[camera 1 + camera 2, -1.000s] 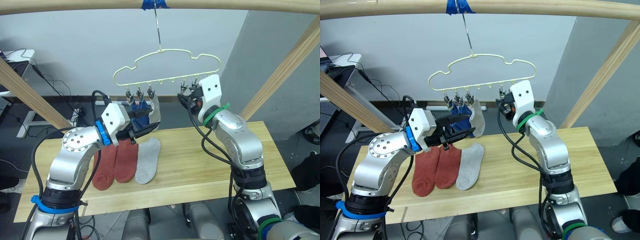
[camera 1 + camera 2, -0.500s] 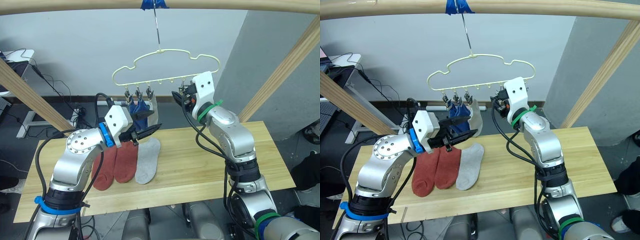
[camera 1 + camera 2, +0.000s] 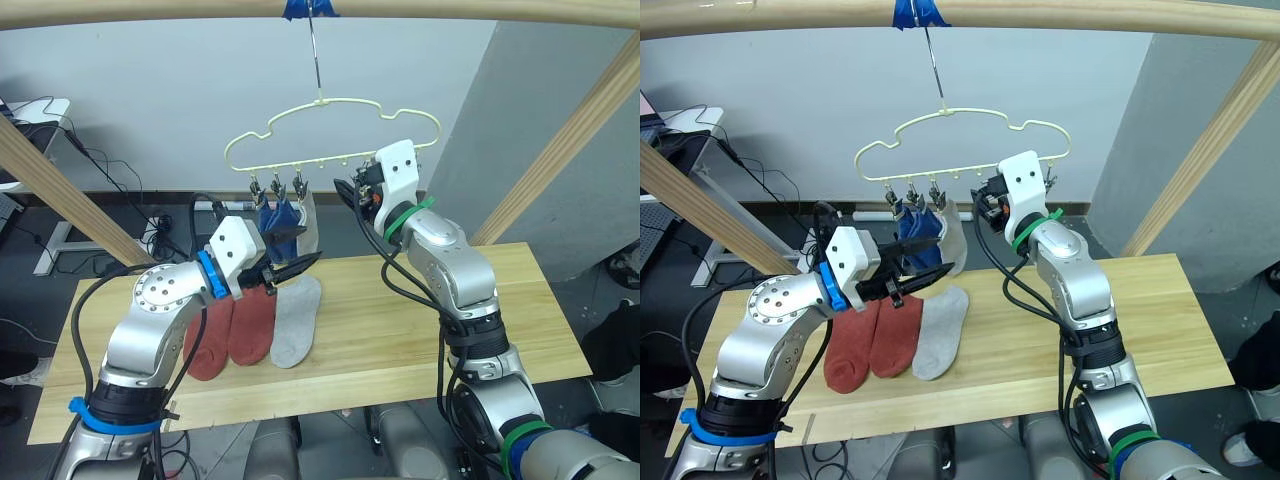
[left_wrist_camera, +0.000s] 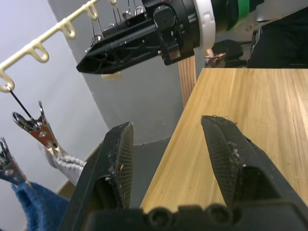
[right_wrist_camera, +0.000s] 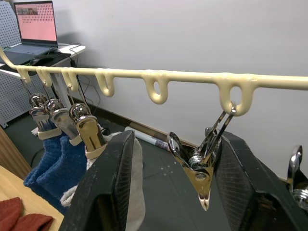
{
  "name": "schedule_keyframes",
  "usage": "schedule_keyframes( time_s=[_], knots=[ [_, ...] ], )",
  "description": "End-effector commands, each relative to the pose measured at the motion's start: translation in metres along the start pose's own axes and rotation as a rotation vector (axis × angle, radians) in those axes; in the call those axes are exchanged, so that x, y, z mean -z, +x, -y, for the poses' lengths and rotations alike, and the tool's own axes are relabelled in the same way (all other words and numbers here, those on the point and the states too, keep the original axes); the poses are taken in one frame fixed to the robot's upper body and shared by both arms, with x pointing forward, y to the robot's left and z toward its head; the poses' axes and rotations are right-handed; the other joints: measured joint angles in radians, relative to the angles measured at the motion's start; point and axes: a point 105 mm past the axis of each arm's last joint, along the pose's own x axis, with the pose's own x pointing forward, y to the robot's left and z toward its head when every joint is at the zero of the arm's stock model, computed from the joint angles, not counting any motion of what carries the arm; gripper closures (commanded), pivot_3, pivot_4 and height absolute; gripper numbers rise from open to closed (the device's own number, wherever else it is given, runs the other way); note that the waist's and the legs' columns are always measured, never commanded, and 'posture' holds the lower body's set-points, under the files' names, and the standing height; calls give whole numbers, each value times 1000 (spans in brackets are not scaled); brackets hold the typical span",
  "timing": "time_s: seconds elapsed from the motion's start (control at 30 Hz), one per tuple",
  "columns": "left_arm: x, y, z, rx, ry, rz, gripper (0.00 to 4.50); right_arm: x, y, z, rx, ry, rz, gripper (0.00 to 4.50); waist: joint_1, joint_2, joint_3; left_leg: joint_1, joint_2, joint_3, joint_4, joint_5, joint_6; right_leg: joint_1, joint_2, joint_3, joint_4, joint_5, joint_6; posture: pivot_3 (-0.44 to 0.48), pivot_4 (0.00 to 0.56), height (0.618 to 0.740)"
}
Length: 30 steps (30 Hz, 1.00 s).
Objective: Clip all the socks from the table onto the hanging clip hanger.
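Clip hanger [image 3: 330, 135]: hangs by its metal hook from a blue-taped spot [image 3: 306, 8] on the wooden rail [image 3: 150, 10], above the rear of the bench [image 3: 400, 340]. Three clips at its left end are occupied, carrying two blue socks [image 3: 277, 215] and one light grey sock [image 3: 309, 212]. In the right wrist view the next clip [image 5: 197, 166] along hangs bare from its loop.

Socks on bench: two rust-red socks [image 3: 230, 330] and one light grey sock [image 3: 295, 320] lie flat side by side, touching, left of centre.

Right claw [image 5: 171, 192]: raised to the hanger's lower bar, fingers spread apart, with the bare clip dangling between them; no contact with the clip is evident.

Left claw [image 3: 295, 265]: held above the bench, just below the hung socks and over the upper ends of the lying socks. Fingers [image 4: 118, 159] parted, nothing between them. Its wrist view shows the right arm's claw near the hanger bar.
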Motion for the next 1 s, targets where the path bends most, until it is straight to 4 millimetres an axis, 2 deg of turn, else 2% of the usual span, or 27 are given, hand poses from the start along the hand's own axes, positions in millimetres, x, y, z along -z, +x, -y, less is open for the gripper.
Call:
schedule_keyframes(
  time_s=[0.03, 0.2, 0.27, 0.43, 0.53, 0.7, 0.87, 1.0],
  knots=[
    [-6, 1, 4, -2, 22, 27, 2043, -18, 1, -1, -1, 0, 70, 2421, 0, 0, 0, 0, 0, 0, 0, 0, 0, 0, 0, 0, 0, 0, 0, -158, 218, 740],
    [2, 2, 5, -53, -20, 22, 2043, -18, 1, 1, 7, 4, 71, 3892, 0, 0, 0, 0, 0, 0, 0, 0, 0, 0, 0, 0, 0, 0, 0, -160, 219, 740],
    [10, 3, 10, -83, -22, 3, 2043, -18, 0, 2, 11, 8, 72, 4325, 0, 0, 0, 0, 0, 0, 0, 0, 0, 0, 0, 0, 0, 0, 0, -162, 221, 740],
    [31, 7, 20, -188, -70, -53, 2043, -18, -1, 3, 12, 11, 71, 4361, 0, 0, 0, 0, 0, 0, 0, 0, 0, 0, 0, 0, 0, 0, 0, -165, 226, 740],
    [54, 11, 33, -269, -172, -126, 1514, -17, -1, 3, 9, 11, 64, 4361, 0, 0, 0, 0, 0, 0, 0, 0, 0, 0, 0, 0, 1, 0, 0, -165, 234, 740],
    [96, 21, 33, -447, -317, -261, 79, -15, -3, 3, 4, 13, 52, 4361, 1, 0, 0, 0, 0, -1, 1, 0, 0, 0, 0, 0, 1, 0, 0, -178, 247, 740],
    [123, 30, 29, -561, -420, -352, 0, -13, -6, 3, -5, 12, 35, 4361, 0, 0, 0, 1, 0, 0, 1, 0, 1, 0, 0, 0, 4, 0, 0, -190, 257, 740],
    [137, 33, 24, -596, -452, -401, 0, -12, -7, 1, -11, 14, 25, 4361, -1, 0, 0, 1, -1, 0, 1, 1, 1, 0, 0, 0, 6, 0, 0, -200, 263, 740]
  ],
)
